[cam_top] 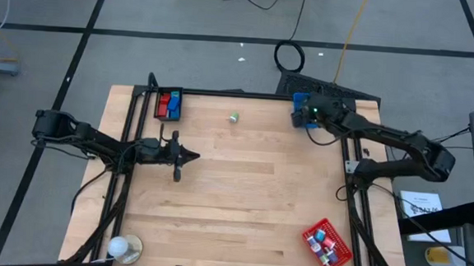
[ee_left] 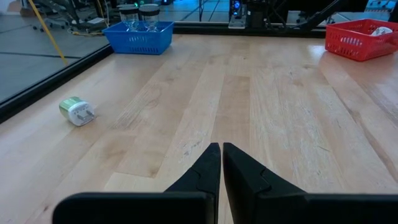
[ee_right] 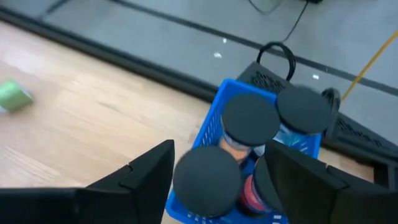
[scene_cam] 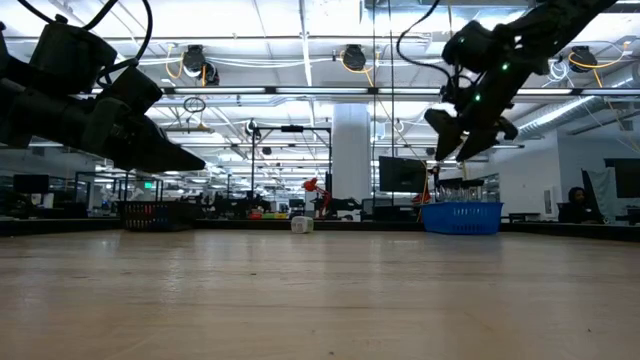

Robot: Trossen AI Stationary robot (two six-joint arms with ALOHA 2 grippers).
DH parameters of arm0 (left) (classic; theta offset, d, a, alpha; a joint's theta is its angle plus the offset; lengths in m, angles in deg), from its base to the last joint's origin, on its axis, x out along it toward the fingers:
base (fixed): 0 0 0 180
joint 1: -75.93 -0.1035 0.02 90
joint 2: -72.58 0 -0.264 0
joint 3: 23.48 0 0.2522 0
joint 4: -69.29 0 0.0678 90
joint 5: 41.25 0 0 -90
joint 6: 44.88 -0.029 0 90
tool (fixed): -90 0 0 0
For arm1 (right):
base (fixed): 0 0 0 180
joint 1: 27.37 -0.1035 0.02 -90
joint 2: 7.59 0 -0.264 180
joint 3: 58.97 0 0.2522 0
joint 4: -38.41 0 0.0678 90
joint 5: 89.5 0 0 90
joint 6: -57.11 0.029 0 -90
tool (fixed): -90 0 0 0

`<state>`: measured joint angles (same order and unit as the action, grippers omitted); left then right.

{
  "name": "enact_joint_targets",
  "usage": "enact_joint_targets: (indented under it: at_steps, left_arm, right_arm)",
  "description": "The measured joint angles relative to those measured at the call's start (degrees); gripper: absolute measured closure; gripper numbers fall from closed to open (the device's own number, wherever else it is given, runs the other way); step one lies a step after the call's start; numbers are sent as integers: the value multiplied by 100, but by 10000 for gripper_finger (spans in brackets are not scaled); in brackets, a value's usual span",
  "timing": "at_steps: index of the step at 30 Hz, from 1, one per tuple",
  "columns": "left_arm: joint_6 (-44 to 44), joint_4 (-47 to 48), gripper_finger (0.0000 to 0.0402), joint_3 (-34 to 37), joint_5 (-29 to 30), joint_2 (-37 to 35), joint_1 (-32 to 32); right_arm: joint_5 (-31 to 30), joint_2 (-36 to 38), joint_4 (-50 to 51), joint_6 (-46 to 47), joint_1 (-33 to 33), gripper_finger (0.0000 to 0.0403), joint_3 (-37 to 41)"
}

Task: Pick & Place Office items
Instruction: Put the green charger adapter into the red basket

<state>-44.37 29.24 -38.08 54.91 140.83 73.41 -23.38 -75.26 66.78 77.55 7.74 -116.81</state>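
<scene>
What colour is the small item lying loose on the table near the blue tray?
Green and white; the left wrist view shows it best.

Tabletop [cam_top: 241,199] of pale, smooth, matt wood planks; blue basket [ee_right: 214,124] under the right claw [ee_right: 217,177] of plastic mesh.

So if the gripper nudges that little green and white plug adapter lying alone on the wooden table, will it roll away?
Probably. The small green and white plug adapter lies on its side on bare smooth wood, nothing beside it. It looks light; a nudge likely sends it rolling or skidding.
</scene>
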Motion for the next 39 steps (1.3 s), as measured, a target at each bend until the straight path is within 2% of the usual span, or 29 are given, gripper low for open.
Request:
enact_joint_targets:
  at_steps: [6, 12, 15, 17, 19, 21, 24, 27, 31, 34, 36, 39]
  left_arm:
    - [11, 1, 376, 0, 0, 0, 0]
    - [4, 1, 376, 0, -1, -1, -1]
    - [4, 5, 376, -27, -40, -2, 0]
    - [4, 3, 376, -64, -148, 0, -2]
    - [105, 3, 376, -117, -205, -1, 3]
    - [329, -1, 376, -171, -305, -1, 4]
    - [529, 12, 376, -300, -488, 0, 4]
    - [753, 347, 376, -577, -512, 0, 4]
    - [767, 1546, 376, -1254, -431, 0, 4]
    - [756, 2519, 376, -1872, -100, 133, 6]
    - [757, 2904, 376, -2164, 175, 214, 4]
    - [835, 3002, 376, -2583, 423, 424, 4]
  right_arm:
    - [1, 642, -4, -17, -224, 203, -2]
    - [-31, 976, -43, -253, -1197, 288, -9]
    - [-141, 977, -782, -637, -1868, 337, 242]
    - [-110, 973, -1613, -983, -2269, 367, 563]
    - [165, 973, -2684, -1344, -2592, 392, 972]
    - [575, 973, -3926, -1642, -2811, 397, 1456]
    - [1038, 973, -5559, -1800, -2942, 384, 2219]
    - [1034, 977, -6639, -1627, -2956, 380, 2872]
    - [964, 975, -6981, -1318, -2935, 395, 3370]
    - [626, 975, -6900, -1229, -2935, 400, 3440]
    - [578, 983, -6960, -1214, -2933, 399, 3438]
    - [601, 986, -7015, -1249, -2934, 402, 3385]
